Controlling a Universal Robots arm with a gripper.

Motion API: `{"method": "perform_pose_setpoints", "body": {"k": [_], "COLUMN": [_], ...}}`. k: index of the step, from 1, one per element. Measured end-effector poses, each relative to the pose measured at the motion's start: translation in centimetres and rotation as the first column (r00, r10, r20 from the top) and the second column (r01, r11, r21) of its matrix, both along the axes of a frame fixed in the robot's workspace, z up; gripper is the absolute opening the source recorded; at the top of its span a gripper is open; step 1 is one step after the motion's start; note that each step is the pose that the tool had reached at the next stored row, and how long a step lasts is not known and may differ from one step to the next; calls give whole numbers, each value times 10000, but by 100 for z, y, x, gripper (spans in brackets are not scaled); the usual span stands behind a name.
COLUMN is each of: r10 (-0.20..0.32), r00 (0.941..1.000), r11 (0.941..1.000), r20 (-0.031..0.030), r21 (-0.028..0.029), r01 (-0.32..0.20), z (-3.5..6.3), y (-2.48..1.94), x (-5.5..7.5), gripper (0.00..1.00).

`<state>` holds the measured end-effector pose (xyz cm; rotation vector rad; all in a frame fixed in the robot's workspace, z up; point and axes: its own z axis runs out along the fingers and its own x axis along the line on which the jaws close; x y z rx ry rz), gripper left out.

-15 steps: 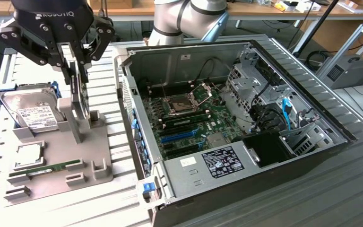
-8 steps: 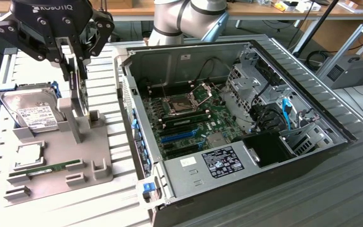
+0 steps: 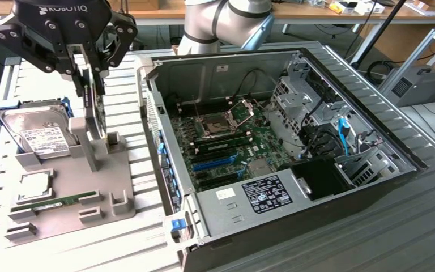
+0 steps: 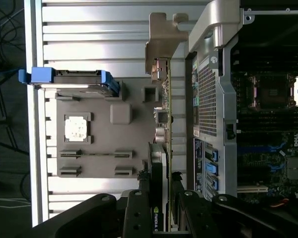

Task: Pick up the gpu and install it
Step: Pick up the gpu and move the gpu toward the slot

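The gpu (image 3: 93,105) is a thin dark card seen edge-on, standing upright over the grey holder tray (image 3: 104,187) at the exterior view's left. My gripper (image 3: 89,73) comes down on it from above, shut on its top edge. In the wrist view the gpu (image 4: 163,144) runs away from the fingers (image 4: 143,198), its silver end bracket (image 4: 161,37) at the far end. My gripper (image 4: 160,178) clamps the card from both sides. I cannot tell whether the card's lower edge still touches the tray's post. The open computer case (image 3: 278,141) lies right beside it.
On the tray sit a hard drive (image 3: 40,133) in a blue caddy, a CPU (image 3: 34,187) and a green memory stick (image 3: 63,201). Inside the case, the motherboard (image 3: 225,147) shows a blue slot (image 3: 213,163). The case's side wall (image 4: 208,99) stands close to the card.
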<state>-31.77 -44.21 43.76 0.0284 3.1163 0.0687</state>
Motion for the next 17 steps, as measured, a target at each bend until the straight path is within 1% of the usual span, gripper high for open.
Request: {"method": "perform_pose_setpoints", "body": {"k": [4,12,17], "r10": [-2,-2,-3], "r00": [10000,10000,10000], "r11": [10000,10000,10000], "r20": [1,3,3], "r21": [1,2,2], "r01": [2,2,3], "z": [-1,-2,-2], "y": [0,2,3], "x": [40,168,297], "gripper": [27,27,27]}}
